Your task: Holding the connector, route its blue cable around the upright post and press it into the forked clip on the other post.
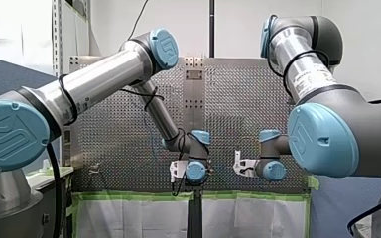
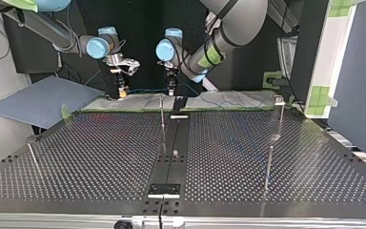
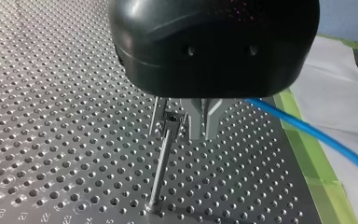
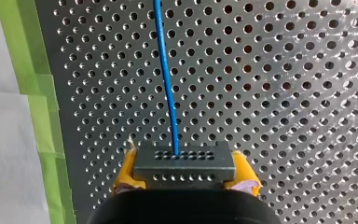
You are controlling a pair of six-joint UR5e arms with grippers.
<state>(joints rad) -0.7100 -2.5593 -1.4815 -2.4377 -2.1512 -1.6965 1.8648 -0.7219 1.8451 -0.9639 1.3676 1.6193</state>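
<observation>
One connector (image 4: 185,163) | in right end effector (image 4: 185,175) (yellow pads (image 4: 127,170)) | cable (image 4: 165,79) seemingly taut

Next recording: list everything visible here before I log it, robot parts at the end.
Perforated table: one, dark metal, the work surface.
Posts: four, thin metal; centre post mid-table, right post at the top view's right with a small pale head, left post at its left, another at its front right.
Connector: one, dark grey, between yellow pads.
Blue cable: one, blue, runs from the connector over the table.
Green tape: strips, green, along the table's edge.
White sheet: one, beyond the tape.
Mat: one, blue-grey, top view's left, past the table.
Arms: two, silver, blue caps: my left arm, my right arm.
Left gripper: black, at the centre post's top.
Right gripper: shut on the connector.
</observation>
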